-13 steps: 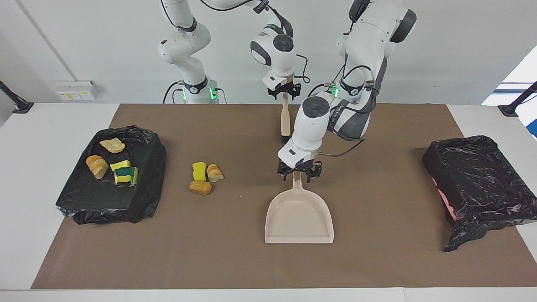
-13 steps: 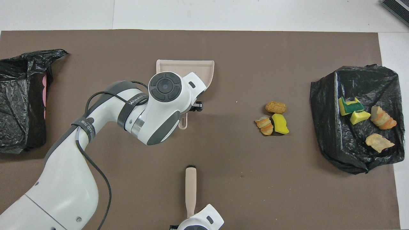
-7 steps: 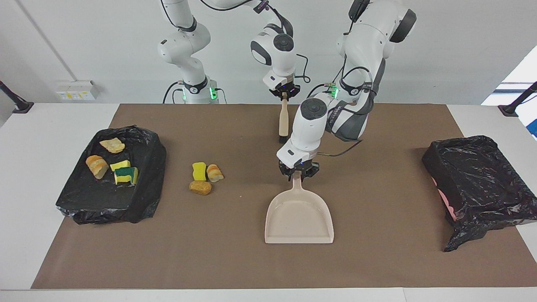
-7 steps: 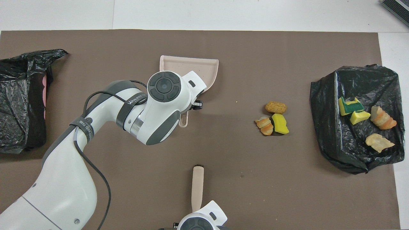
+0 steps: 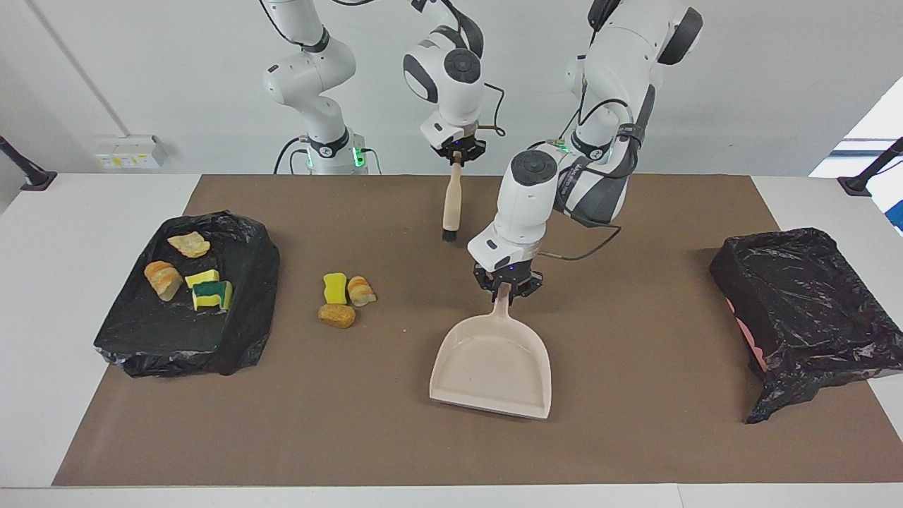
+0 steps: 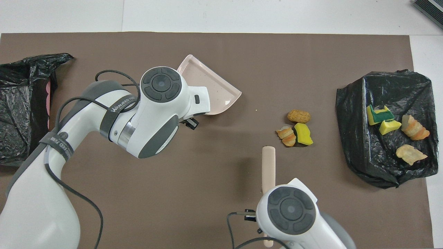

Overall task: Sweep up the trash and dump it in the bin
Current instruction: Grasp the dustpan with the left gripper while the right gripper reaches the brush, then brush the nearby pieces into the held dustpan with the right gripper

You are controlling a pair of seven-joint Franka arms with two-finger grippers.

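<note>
My left gripper (image 5: 506,283) is shut on the handle of the beige dustpan (image 5: 492,367), which is skewed over the middle of the mat; in the overhead view the dustpan (image 6: 211,90) opens toward the upper right. My right gripper (image 5: 457,151) is shut on the top of a wooden brush (image 5: 451,201), which hangs bristles-down over the mat; only the brush handle (image 6: 268,166) shows from above. Three loose trash pieces lie together: a yellow sponge bit (image 5: 335,288), a bread-like lump (image 5: 360,290) and a tan lump (image 5: 337,315).
A black-bag-lined bin (image 5: 233,331) at the right arm's end holds several pieces, including a green-backed sponge (image 5: 211,295). A second black-bagged bin (image 5: 804,310) over a pink tray stands at the left arm's end. A brown mat (image 5: 635,437) covers the table.
The left gripper shut on the dustpan handle and swung the pan's mouth partway toward the trash. The right gripper raised the brush and carried it toward the loose trash.
</note>
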